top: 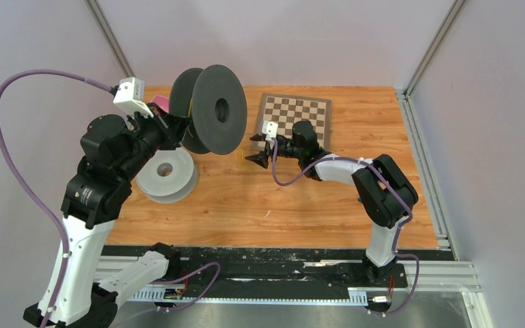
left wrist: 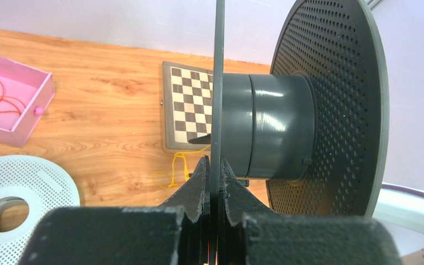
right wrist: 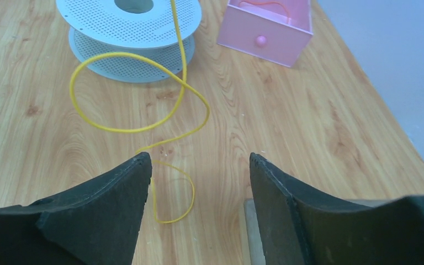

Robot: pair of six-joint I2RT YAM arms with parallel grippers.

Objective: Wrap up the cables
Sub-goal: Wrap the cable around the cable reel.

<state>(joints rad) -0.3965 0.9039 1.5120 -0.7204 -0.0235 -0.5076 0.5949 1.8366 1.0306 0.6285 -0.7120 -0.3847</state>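
Steadying the dark spool [left wrist: 270,132]
The left tool [left wrist: 211,182] clamps its flange; the right tool [right wrist: 199,160] gapes — centre it over the yellow cable [right wrist: 132,131] before closing.

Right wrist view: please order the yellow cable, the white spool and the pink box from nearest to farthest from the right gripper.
1. The yellow cable, just ahead of the right gripper.
2. The white spool, farther, left.
3. The pink box, farthest, right.

Pale lilac-white walls [top: 314,34] close in a wood-grain surface [top: 280,198] on three sides. Grey metal posts [top: 111,37] stand at its back corners, and a scuffed black rail [top: 246,254] runs along the near edge.
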